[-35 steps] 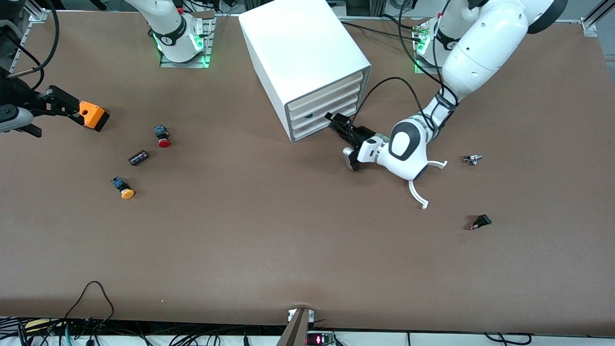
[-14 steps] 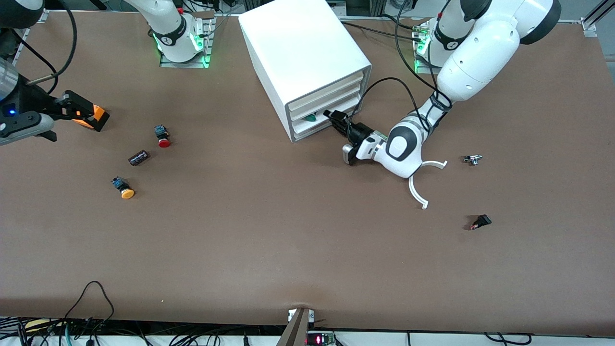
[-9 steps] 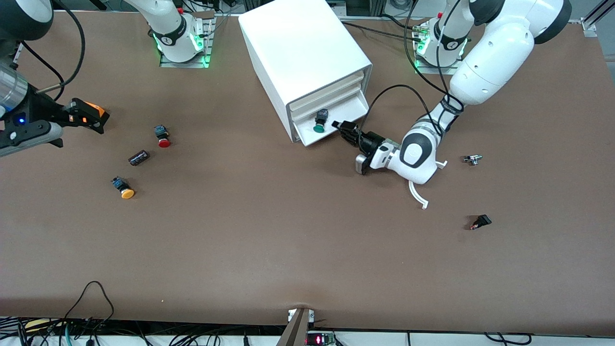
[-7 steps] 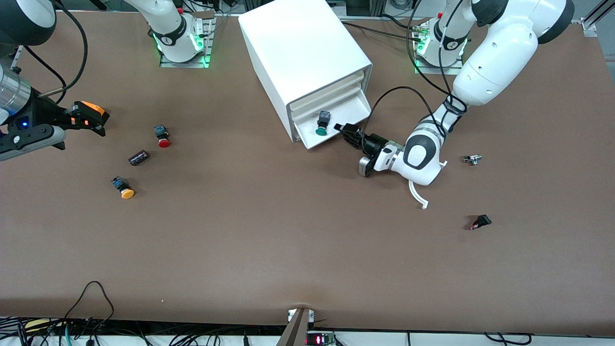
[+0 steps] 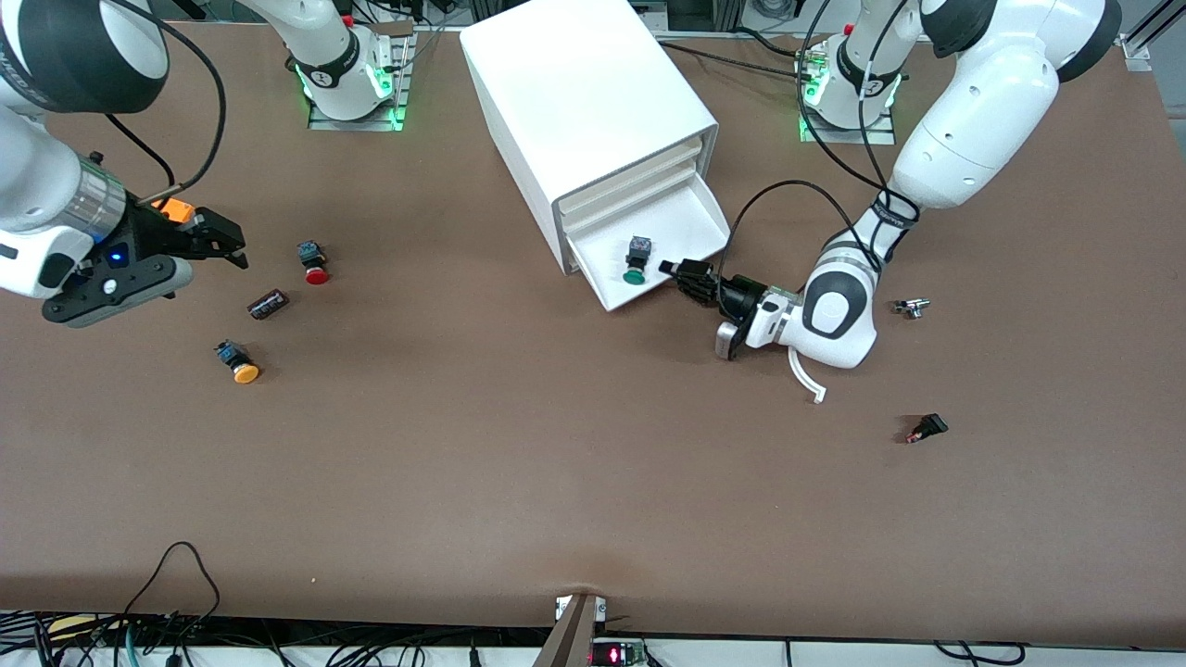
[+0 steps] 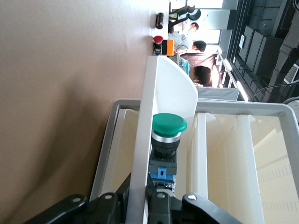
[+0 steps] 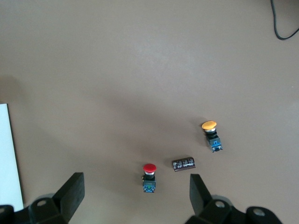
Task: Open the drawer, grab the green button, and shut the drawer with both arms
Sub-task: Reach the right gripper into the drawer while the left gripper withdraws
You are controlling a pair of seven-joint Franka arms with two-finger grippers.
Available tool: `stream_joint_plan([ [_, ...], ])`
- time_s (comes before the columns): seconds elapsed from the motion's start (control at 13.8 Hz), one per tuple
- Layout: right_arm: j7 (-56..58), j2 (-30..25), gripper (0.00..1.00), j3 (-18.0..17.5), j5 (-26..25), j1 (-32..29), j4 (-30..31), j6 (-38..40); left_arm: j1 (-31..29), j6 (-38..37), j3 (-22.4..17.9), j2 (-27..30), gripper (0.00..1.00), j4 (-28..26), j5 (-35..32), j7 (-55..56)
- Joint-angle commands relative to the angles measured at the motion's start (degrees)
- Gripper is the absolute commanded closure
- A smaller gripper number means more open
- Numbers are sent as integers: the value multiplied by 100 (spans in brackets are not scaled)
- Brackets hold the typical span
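The left gripper [image 5: 681, 273] is clenched on the front wall of the second drawer [image 5: 690, 222] from the bottom, which stands pulled out of the white cabinet [image 5: 579, 102]; the two drawers above it and the one below it are shut. In the open drawer lies the green-capped button [image 5: 636, 260], alone, near its front wall. The right gripper [image 5: 218, 243] hangs with fingers spread over the table toward the right arm's end, above a red-capped button [image 5: 313, 262], a dark cylindrical capacitor [image 5: 267, 303] and a yellow-capped button [image 5: 237, 362].
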State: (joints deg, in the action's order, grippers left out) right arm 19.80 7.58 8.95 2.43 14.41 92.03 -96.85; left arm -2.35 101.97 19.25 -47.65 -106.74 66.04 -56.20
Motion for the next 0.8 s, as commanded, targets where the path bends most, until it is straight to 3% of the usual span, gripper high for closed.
stream_joint_plan([
  [0.0, -29, 77, 0, 11, -6, 246, -159, 114, -55, -81, -9, 2, 100, 101, 304, 47],
  [0.07, -90, 86, 0, 11, 12, 343, -167, 61, -55, -81, -18, -7, 100, 101, 304, 65],
  [0.15, -230, 121, 0, 2, 29, 405, -167, 35, -55, -72, -18, -7, 92, 92, 295, 126],
  [0.22, -371, 217, 0, 2, 29, 597, -176, 26, -55, -81, -18, 2, 19, 66, 286, 248],
  [0.29, -746, 287, 0, 2, 21, 886, -194, 17, -63, -89, -26, 19, 0, 49, 260, 389],
  [0.51, -2039, 638, 0, 2, 108, 1598, -404, -219, -195, -186, -35, 98, 0, 48, 172, 1240],
  [0.73, -3234, 1077, 0, 2, 152, 2231, -580, -720, -510, -379, -27, 212, 0, 101, -406, 1812],
])
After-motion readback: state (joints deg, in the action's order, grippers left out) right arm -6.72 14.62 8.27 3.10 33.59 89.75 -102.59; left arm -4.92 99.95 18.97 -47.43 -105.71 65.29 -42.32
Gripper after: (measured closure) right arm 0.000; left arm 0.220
